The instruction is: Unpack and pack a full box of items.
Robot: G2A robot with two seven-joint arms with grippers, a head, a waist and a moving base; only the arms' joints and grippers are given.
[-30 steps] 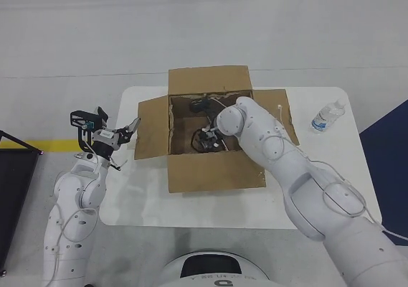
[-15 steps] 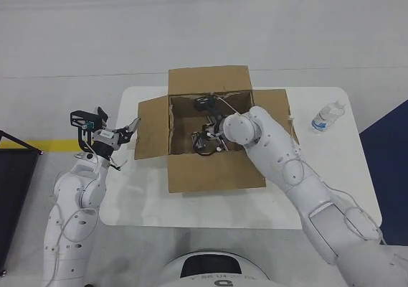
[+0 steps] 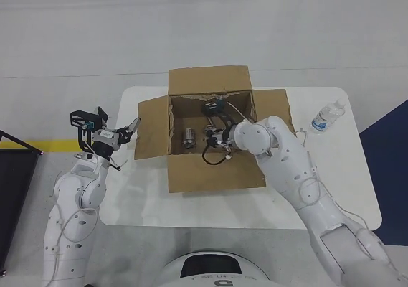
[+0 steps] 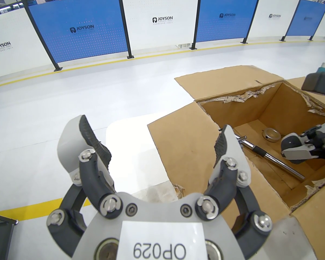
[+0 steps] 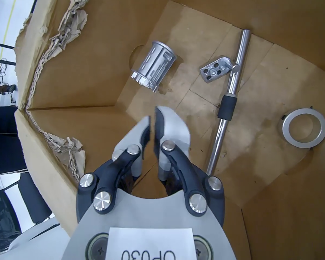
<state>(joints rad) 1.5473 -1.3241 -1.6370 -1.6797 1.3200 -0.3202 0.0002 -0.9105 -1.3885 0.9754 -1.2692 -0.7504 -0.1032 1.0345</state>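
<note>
right jaws together in box [image 5: 70,87] beside rod [image 5: 231,85]; left jaws apart; bottle [image 3: 328,115] on table [image 3: 146,208].

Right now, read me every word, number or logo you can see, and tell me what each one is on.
"OP029": sticker on the left gripper, printed upside down.
"OP030": sticker on the right gripper, also upside down.
"JOYSON": logo repeated along the fence panels; the line under it is too small to read.
Water bottle label: too small to read.
</note>
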